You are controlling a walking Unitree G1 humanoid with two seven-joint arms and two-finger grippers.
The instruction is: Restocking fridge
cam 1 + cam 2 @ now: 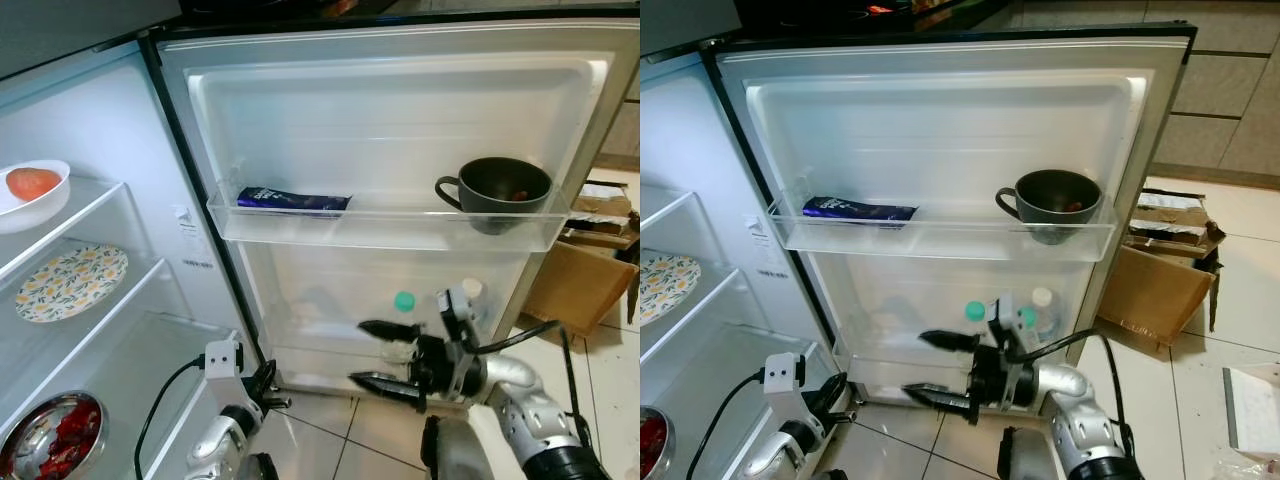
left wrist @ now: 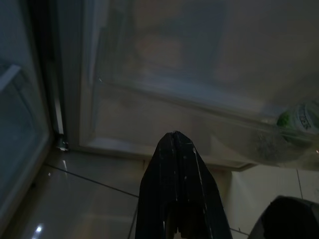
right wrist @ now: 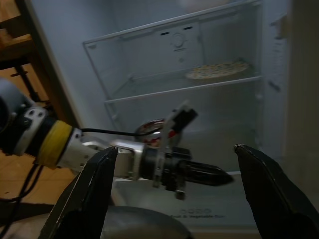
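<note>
Hovering spread wide and empty, the right claw [image 1: 385, 352] has a green-capped bottle [image 1: 404, 312] standing upright off to its side in the bottom door bin, while the left claw [image 1: 268, 388], pressed together, hangs farther off.

The white bowl [image 1: 35, 195] on the upper fridge shelf is cut by the picture's edge, and the orange fruit [image 1: 33, 182] in it shows only its top above the rim. The steel bowl [image 1: 50, 438] of red food at the bottom runs off the corner. What lies inside the dark cup [image 1: 497, 193] on the door shelf is a small reddish speck, too small to tell. The three bottles [image 1: 1040, 312] in the lower door rack are mostly hidden behind the right pincer [image 1: 388, 354]; only their caps show clearly. The print on the dark blue packet [image 1: 293, 200] is unreadable. The left wrist view is dim, and a green-labelled bottle [image 2: 299, 122] there is blurred.
</note>
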